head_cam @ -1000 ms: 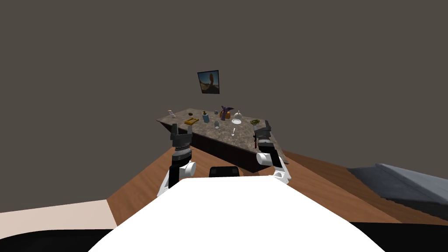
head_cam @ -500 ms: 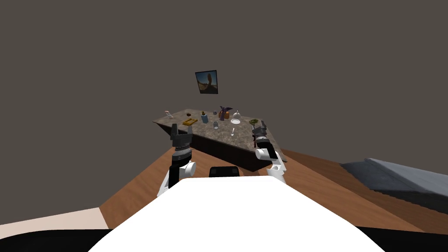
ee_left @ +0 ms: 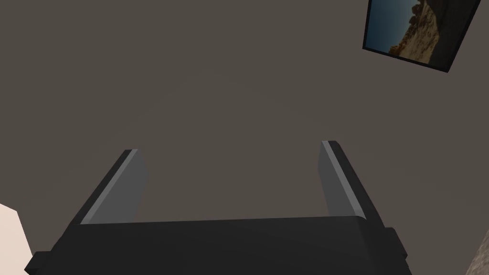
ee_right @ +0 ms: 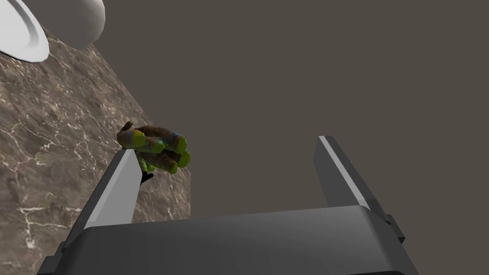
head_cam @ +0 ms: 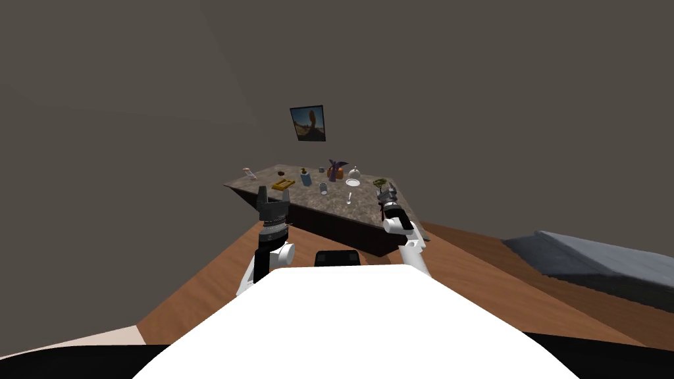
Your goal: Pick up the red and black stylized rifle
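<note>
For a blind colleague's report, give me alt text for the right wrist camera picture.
The right gripper, its two light grey fingers open and empty, points at the edge of a brown marbled table top. A brown and green bundle of stubby rolls lies by one fingertip; a white plate sits farther off.

Open along the right end of the table point(head_cam: 329, 205), over bare top between bundle point(ee_right: 155, 150) and plate point(head_cam: 353, 182). Hemmed there by the bundle, just beyond one fingertip of the right gripper point(ee_right: 225, 146). Crowded mid-table: dome point(head_cam: 355, 173), glass point(head_cam: 323, 188), spoon point(head_cam: 349, 197), can point(head_cam: 305, 177). Free off the near left edge, short of the tray point(head_cam: 284, 184).
</note>
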Robot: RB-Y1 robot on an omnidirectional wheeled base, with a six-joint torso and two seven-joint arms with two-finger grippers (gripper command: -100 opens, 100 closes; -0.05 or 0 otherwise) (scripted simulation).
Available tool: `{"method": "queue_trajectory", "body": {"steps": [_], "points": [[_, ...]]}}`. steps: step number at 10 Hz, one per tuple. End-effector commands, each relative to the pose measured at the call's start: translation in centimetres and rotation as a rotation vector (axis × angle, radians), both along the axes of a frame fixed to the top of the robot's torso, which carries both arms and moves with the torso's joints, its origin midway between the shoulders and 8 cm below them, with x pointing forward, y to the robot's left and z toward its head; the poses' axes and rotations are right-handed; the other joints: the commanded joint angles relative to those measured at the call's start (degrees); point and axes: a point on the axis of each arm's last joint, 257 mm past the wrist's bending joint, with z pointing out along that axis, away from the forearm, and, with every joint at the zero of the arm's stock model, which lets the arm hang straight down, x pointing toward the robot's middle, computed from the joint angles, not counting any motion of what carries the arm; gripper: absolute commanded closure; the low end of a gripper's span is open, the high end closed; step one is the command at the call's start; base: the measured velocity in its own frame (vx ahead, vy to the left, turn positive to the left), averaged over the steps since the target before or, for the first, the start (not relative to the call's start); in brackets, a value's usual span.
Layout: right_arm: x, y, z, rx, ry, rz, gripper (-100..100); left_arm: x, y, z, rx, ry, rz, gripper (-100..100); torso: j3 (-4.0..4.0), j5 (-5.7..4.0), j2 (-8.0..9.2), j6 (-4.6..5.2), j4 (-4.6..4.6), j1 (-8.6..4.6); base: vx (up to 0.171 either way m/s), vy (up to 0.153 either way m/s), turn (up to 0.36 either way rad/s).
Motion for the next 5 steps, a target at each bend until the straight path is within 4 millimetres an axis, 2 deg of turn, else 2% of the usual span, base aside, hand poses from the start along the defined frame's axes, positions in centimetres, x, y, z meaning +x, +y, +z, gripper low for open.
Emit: {"method": "queue_trajectory", "body": {"steps": [1,2,3,4,5], "points": [[1.5,-0.9,-1.0,0.045,0.042,-0.003,-100,0.0,0.0,0.0,0.000,0.000,0.000,0,0.00,0.00,0.00,0.00,0.00,0.00,0.015,0.029,-0.102],[1.8,-1.0,-2.1,0.052,0.081,-0.007,-100,0.0,0.0,0.0,0.000,0.000,0.000,0,-0.01,0.01,-0.03,0.01,0.00,0.03,0.014,0.026,-0.044],[3.0,-1.5,-2.1,0.089,0.096,-0.008,-100,0.0,0.0,0.0,0.000,0.000,0.000,0,-0.02,0.01,-0.03,-0.01,-0.01,0.03,0.012,0.020,-0.090],[3.2,-1.7,-3.7,0.097,0.141,-0.015,-100,0.0,0.0,0.0,0.000,0.000,0.000,0,-0.02,0.00,-0.03,0.01,-0.01,0.01,0.014,0.020,-0.049],[4.3,-2.3,-3.5,0.136,0.152,-0.018,-100,0.0,0.0,0.0,0.000,0.000,0.000,0,-0.01,0.00,-0.02,0.00,-0.01,0.01,0.015,0.027,-0.095]]}}
